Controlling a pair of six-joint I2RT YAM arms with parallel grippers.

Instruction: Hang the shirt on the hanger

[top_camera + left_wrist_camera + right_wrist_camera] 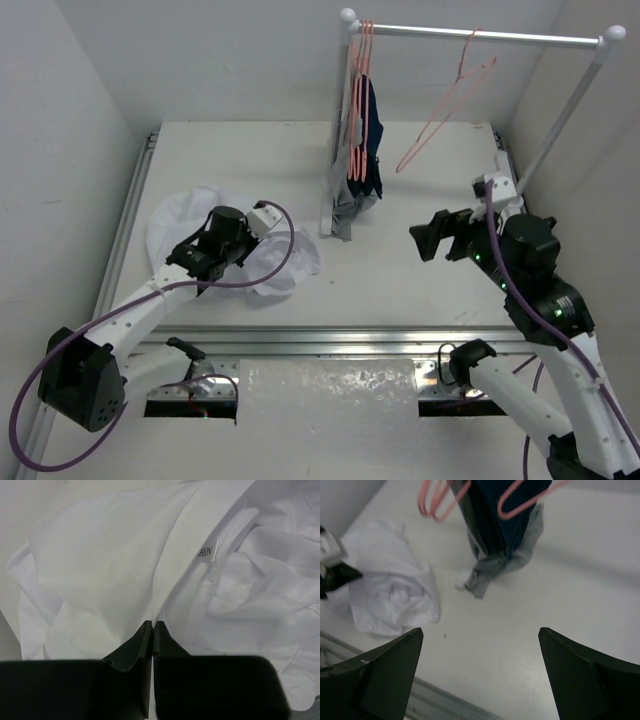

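The white shirt lies crumpled on the left of the table. It fills the left wrist view, collar and label up, and shows in the right wrist view. My left gripper is raised over the shirt, its jaws shut with a fold of fabric pinched at the tips. The single pink wire hanger hangs tilted on the rail at the back right. My right gripper is open and empty, above bare table below the hanger.
A bunch of pink hangers with navy and grey garments hangs at the left end of the white rail, reaching the table; they also show in the right wrist view. A metal rail runs along the near edge.
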